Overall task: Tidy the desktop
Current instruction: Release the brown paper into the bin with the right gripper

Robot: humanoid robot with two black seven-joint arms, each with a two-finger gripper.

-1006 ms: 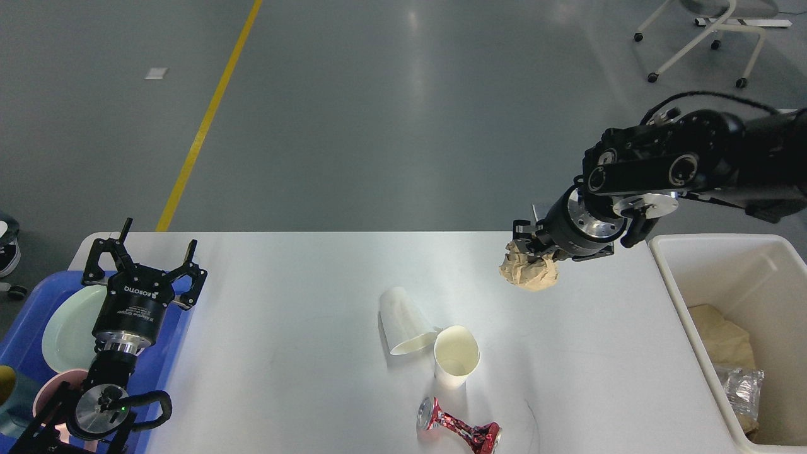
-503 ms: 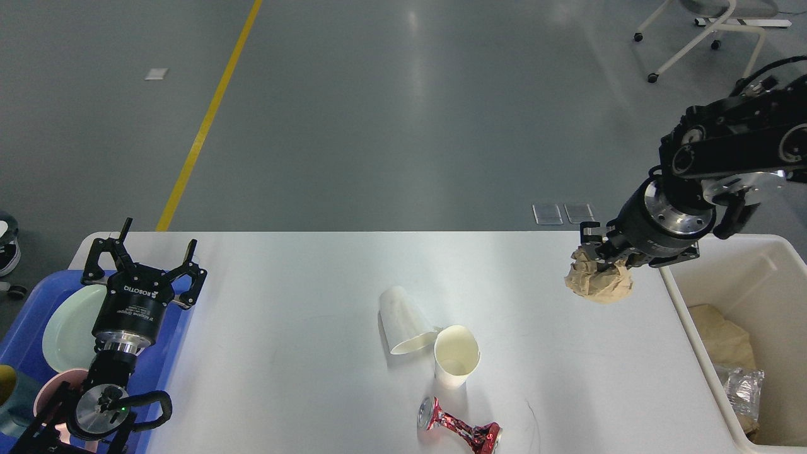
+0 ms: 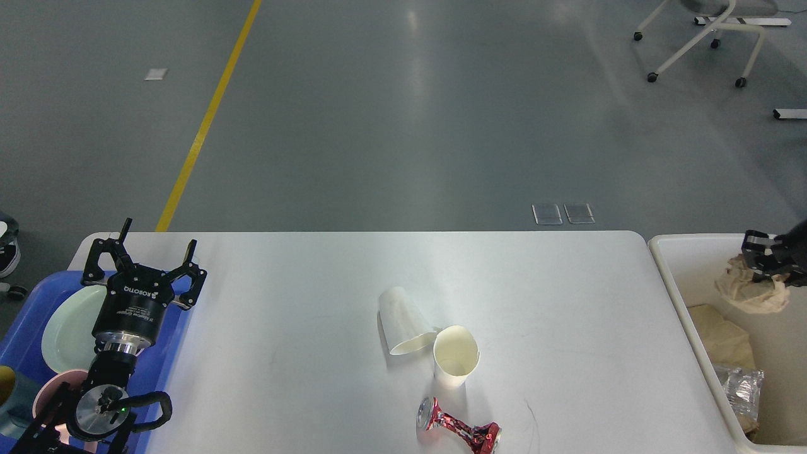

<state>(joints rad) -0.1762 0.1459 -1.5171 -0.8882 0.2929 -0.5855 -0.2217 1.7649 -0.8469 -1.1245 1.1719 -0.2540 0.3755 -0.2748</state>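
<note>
Broadly, the counter (image 3: 315, 296) filled the lower middle of our head view, white and wide. Near its front centre lay a toppled white cup (image 3: 403, 320) touching an upright paper cup (image 3: 455, 355), with a crushed red can (image 3: 458, 430) just in front of them. At the counter's left edge sat a blue tray (image 3: 25, 340) with a pale plate (image 3: 69, 328), where our left claw (image 3: 144, 257) hung with fingers spread. Beside the counter's right edge stood a cream bin (image 3: 684, 296); above it our right claw (image 3: 766, 255) gripped a crumpled brown paper ball (image 3: 750, 290).
</note>
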